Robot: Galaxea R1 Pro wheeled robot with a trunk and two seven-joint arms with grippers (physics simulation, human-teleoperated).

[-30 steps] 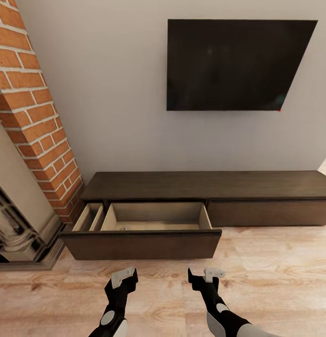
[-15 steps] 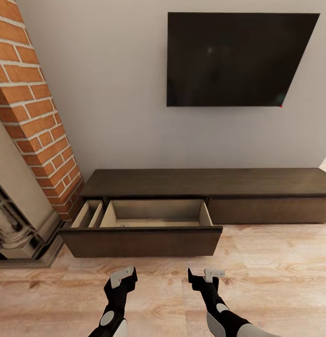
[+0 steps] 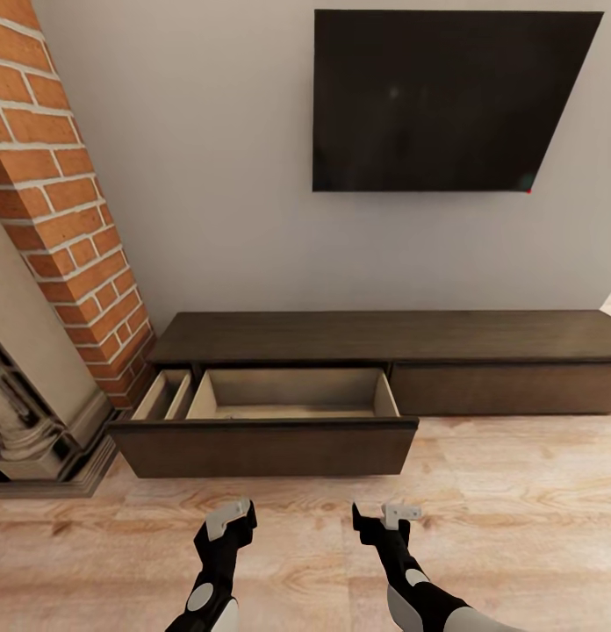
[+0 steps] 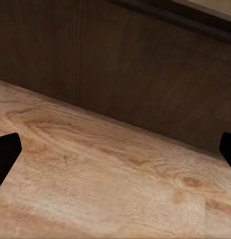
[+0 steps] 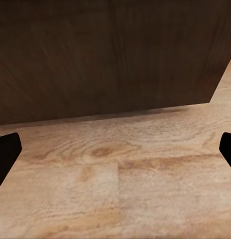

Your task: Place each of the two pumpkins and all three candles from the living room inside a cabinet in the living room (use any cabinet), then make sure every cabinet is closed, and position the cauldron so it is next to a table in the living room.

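Head view, cabinet: we see the cabinet (image 3: pixel 384 338) low against the wall across the middle of the frame; its wide left drawer (image 3: pixel 270 443) is pulled out, pale inside, and we cannot make out anything lying in it; the right drawer front (image 3: pixel 507 389) sits flush.
Head view, change: over the last second the whole picture has slid, the television (image 3: pixel 446 96) rising toward the top edge and the drawer's inside showing shallower; we read this as our own camera moving, not the furniture.
Head view, grippers: left gripper (image 3: pixel 228 518) and right gripper (image 3: pixel 389 513) hang at lower centre over the wooden floor (image 3: pixel 516 527), just short of the drawer front, carrying nothing.
Left wrist view: fingers spread wide at both edges; floor below, dark drawer front above.
Right wrist view: the same, fingers wide, nothing between them.
Meaning: we judge the open drawer needs closing.
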